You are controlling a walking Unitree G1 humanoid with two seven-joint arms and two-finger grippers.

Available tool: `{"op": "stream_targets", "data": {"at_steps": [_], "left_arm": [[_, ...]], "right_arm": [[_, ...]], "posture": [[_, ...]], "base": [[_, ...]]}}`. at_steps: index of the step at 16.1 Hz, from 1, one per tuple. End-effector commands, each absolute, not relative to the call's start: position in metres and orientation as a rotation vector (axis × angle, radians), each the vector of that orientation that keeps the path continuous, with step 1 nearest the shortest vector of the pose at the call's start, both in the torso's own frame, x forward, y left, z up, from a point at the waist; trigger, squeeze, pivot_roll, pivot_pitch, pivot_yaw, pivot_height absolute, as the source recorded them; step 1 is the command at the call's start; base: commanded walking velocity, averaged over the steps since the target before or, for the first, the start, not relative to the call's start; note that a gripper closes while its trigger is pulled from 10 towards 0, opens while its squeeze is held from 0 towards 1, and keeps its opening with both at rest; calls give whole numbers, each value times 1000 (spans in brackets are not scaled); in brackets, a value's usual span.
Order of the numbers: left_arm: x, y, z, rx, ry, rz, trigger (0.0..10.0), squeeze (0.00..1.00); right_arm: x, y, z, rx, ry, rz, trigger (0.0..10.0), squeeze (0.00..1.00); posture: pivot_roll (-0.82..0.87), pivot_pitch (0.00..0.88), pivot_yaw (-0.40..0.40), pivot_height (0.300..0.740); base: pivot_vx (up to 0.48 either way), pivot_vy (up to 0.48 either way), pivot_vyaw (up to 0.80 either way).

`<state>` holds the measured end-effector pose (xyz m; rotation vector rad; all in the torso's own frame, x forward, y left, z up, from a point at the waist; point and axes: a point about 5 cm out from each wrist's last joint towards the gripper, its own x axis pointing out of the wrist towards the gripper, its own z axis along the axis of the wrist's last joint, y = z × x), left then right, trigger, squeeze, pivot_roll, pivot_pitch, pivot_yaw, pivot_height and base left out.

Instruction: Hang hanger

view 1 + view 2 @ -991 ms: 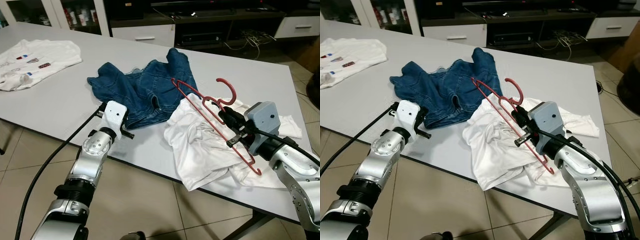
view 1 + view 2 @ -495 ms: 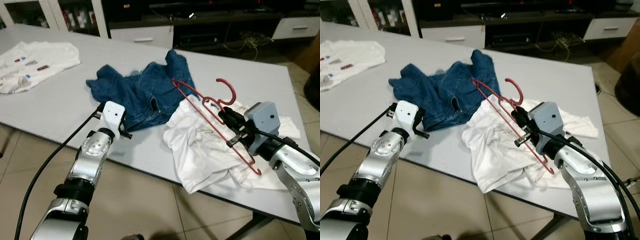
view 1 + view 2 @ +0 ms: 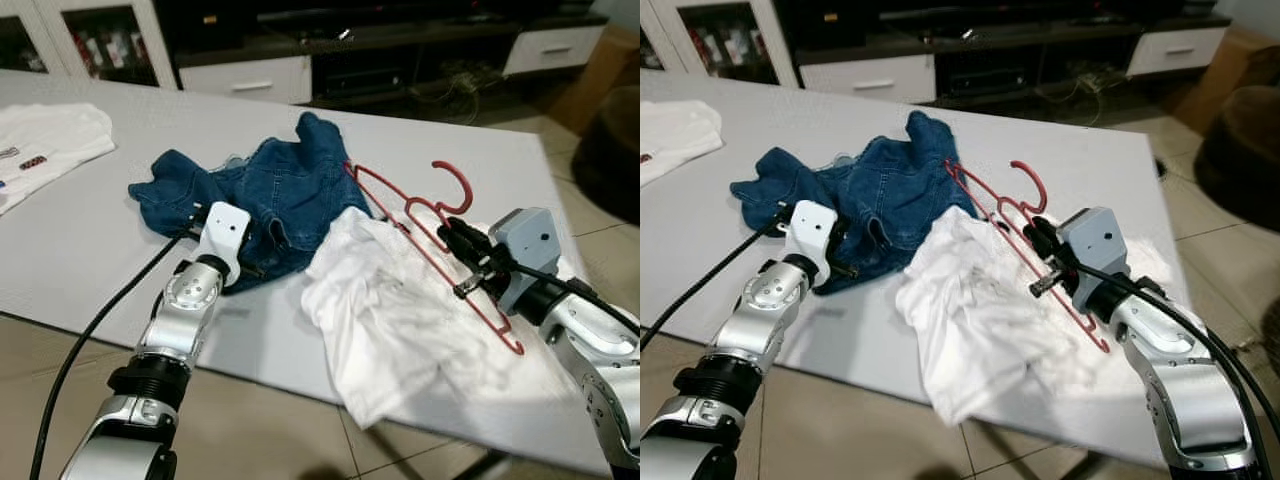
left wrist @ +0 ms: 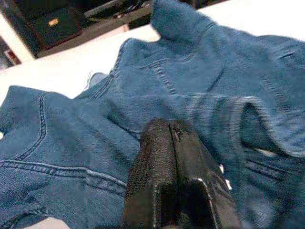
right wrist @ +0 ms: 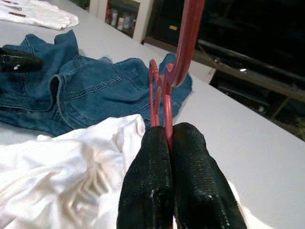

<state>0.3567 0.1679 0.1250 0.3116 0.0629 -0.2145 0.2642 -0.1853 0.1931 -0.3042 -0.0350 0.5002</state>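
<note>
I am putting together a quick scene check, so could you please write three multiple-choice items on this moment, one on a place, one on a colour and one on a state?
1. Where does the white garment lie?
A. on the floor
B. on the table, beside the blue jeans
C. in a drawer

2. What colour is the hanger?
A. red
B. black
C. green

3. What is the right gripper doing?
A. hanging open
B. pinching the jeans
C. clamped on the hanger

Answers: 1 B, the cloth lies on the grey tabletop; 2 A, its wire is red; 3 C, both fingers pinch the wire.
</note>
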Motion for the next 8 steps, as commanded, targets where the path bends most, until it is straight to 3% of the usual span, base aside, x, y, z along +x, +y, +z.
{"op": "stream_targets", "data": {"at_steps": [1, 6, 8], "left_arm": [[358, 171, 128, 317, 58, -201, 10000, 0], [358, 171, 127, 315, 63, -197, 10000, 0], [357, 171, 126, 314, 67, -195, 10000, 0]], "right_arm": [[263, -186, 197, -299, -47, 499, 10000, 0], [262, -186, 196, -298, -44, 501, 10000, 0], [262, -186, 196, -298, -41, 500, 10000, 0]], "posture": [[0, 67, 34, 740], [0, 74, 35, 740], [-3, 76, 33, 740]], "base": [[379, 0, 0], [355, 0, 0], [0, 0, 0]]}}
